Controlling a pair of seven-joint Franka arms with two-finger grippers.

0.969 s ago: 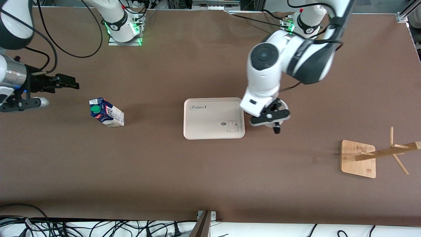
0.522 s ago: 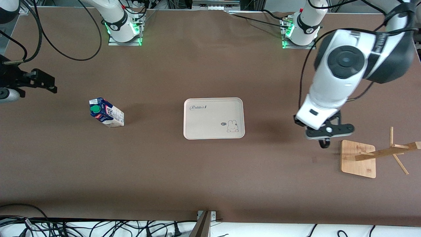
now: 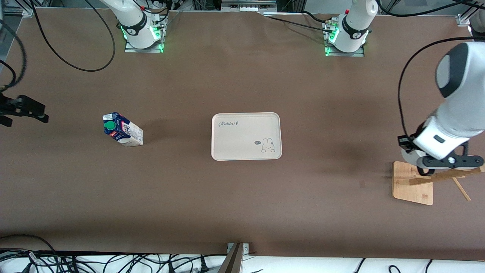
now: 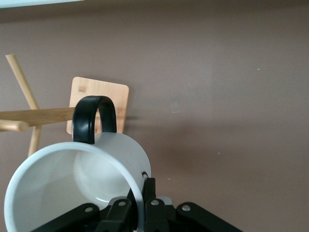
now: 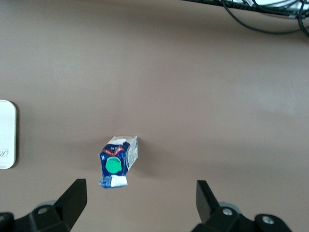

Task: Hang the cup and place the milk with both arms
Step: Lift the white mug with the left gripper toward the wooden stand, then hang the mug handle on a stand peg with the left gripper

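My left gripper [image 3: 444, 162] is shut on the rim of the white cup [image 4: 72, 183] and holds it over the wooden rack's base [image 3: 412, 182]. In the left wrist view the gripper [image 4: 140, 195] pinches the cup's wall, and the black handle [image 4: 94, 118] shows over the foot of the rack's pole [image 4: 43, 116]. In the front view the hand hides the cup's body. The milk [image 3: 122, 129] stands on the table toward the right arm's end. My right gripper [image 3: 24, 108] is open and empty, up over that end of the table. Its wrist view shows the milk [image 5: 118, 162] between the open fingers [image 5: 72, 200].
A cream tray [image 3: 246, 151] with a rabbit print lies in the middle of the table; its edge shows in the right wrist view [image 5: 7, 135]. The rack has side pegs [image 3: 462, 189]. Cables lie along the table edge nearest the front camera.
My left arm has carried the cup from beside the tray to the rack. My right gripper has drawn away toward the right arm's end of the table.
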